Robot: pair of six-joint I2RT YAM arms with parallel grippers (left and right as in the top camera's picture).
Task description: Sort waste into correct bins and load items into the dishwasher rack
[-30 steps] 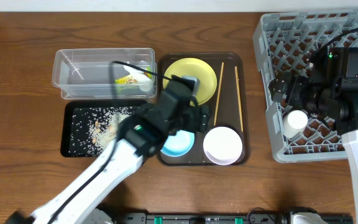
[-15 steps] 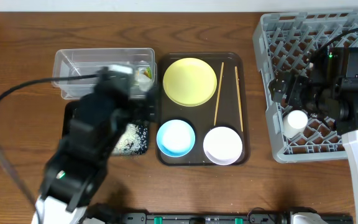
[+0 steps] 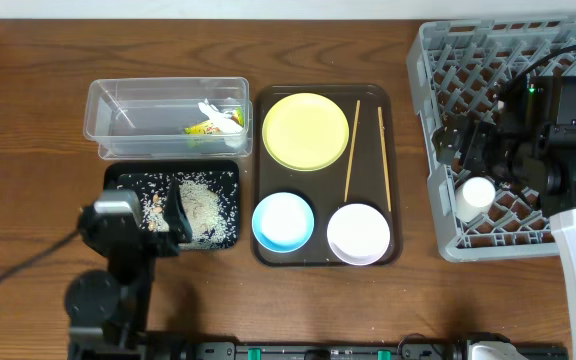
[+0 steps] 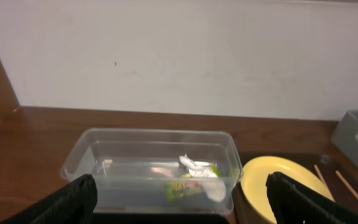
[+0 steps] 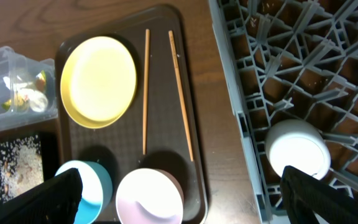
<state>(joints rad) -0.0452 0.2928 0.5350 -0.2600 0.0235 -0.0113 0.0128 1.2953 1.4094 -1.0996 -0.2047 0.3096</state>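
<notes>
The clear tub (image 3: 128,112) holds the green-and-orange wrapper (image 3: 201,127) and crumpled white paper (image 3: 218,113); both also show in the left wrist view, wrapper (image 4: 188,185) and paper (image 4: 194,167). The black tray (image 3: 118,205) holds rice (image 3: 203,205). The yellow plate (image 3: 306,130), two chopsticks (image 3: 352,150), blue bowl (image 3: 283,222) and white bowl (image 3: 358,232) lie on the brown serving tray. The white cup (image 3: 476,197) sits in the grey rack (image 3: 488,60). My left gripper (image 3: 171,215) is open and empty high over the black tray. My right gripper (image 3: 468,150) is open and empty over the rack's left side.
The brown serving tray (image 3: 393,180) lies between the bins and the rack. My left arm's base (image 3: 93,300) stands at the front left. Bare wood table lies at the far left (image 3: 28,150). A white wall (image 4: 179,56) stands behind the table.
My left arm has drawn back from over the serving tray to the front left, uncovering the blue bowl and black tray. The right arm has not moved.
</notes>
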